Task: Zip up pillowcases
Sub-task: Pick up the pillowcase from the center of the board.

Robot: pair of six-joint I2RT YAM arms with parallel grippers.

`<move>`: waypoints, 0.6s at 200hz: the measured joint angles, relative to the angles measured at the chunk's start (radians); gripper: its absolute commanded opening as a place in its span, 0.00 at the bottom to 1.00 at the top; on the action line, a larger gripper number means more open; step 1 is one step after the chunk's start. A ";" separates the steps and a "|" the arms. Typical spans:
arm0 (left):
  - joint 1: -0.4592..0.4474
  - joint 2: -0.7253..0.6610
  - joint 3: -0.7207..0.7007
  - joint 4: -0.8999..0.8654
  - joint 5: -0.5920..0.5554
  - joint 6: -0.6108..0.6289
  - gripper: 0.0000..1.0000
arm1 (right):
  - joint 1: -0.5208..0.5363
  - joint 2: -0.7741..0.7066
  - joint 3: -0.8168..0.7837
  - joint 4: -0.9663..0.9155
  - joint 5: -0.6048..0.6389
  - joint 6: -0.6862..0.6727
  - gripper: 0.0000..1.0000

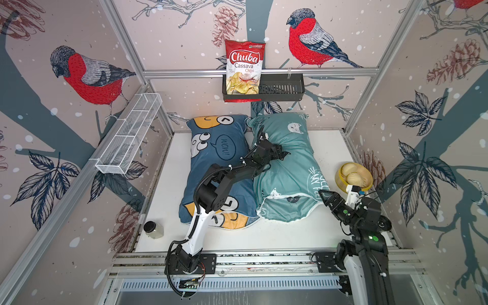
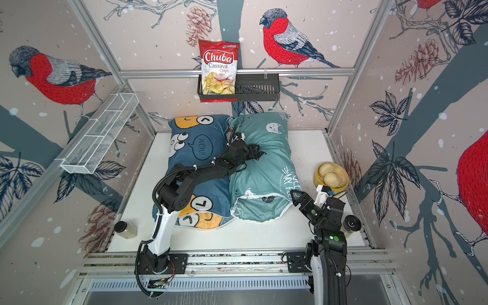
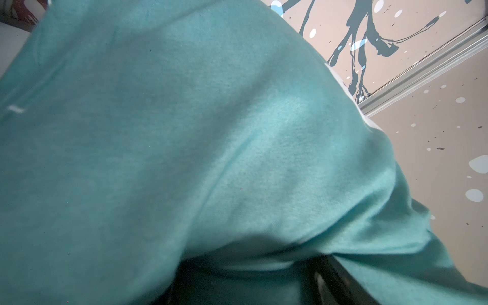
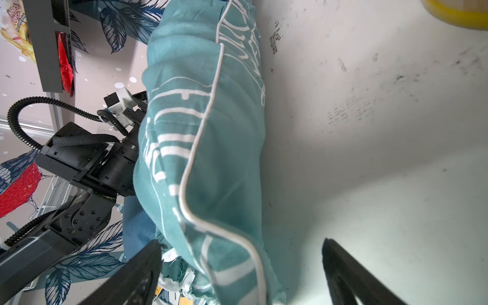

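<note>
Two pillowcases lie side by side on the white table in both top views: a dark blue one point(image 1: 211, 169) point(image 2: 195, 158) with cartoon faces and a teal one point(image 1: 287, 179) point(image 2: 264, 171) with cats. My left arm reaches across the blue one, and my left gripper point(image 1: 282, 154) point(image 2: 257, 153) presses into the teal one's middle. Teal cloth point(image 3: 184, 132) fills the left wrist view and bunches between the spread jaws of my left gripper point(image 3: 245, 285); a clamp on it does not show. My right gripper point(image 1: 326, 198) point(image 2: 297, 196) point(image 4: 241, 264) stands open at the teal pillowcase's near right corner point(image 4: 211, 132), whose white-piped edge lies between the fingers.
A yellow bowl point(image 1: 339, 179) of buns sits right of the teal pillowcase, close to my right arm. A small jar point(image 1: 153, 229) stands at the table's near left. A chips bag point(image 1: 244, 68) sits in a black rack point(image 1: 282, 89) on the back wall. A white wire basket point(image 1: 129, 137) hangs left.
</note>
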 measured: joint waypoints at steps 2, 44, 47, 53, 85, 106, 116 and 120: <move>0.000 0.000 0.000 0.001 0.000 0.000 0.74 | 0.001 0.000 0.000 -0.002 0.000 0.000 0.94; 0.002 0.004 -0.001 0.010 0.005 -0.003 0.74 | 0.035 -0.011 -0.016 -0.023 0.000 0.013 0.70; 0.002 0.004 -0.002 0.010 0.005 -0.003 0.74 | 0.040 -0.013 -0.018 -0.023 0.000 0.019 0.68; 0.002 0.005 -0.002 0.010 0.005 -0.003 0.74 | 0.050 -0.016 -0.021 -0.024 0.000 0.029 0.64; 0.003 0.010 -0.004 0.023 0.008 -0.004 0.75 | 0.095 -0.021 -0.022 -0.019 0.026 0.048 0.44; 0.003 0.012 -0.005 0.031 0.010 -0.011 0.76 | 0.118 -0.023 -0.023 -0.014 0.041 0.060 0.32; 0.003 0.012 -0.005 0.032 0.010 -0.011 0.76 | 0.125 -0.024 -0.023 -0.013 0.050 0.061 0.28; 0.003 0.011 -0.006 0.032 0.010 -0.011 0.77 | 0.126 -0.024 -0.023 -0.013 0.052 0.063 0.27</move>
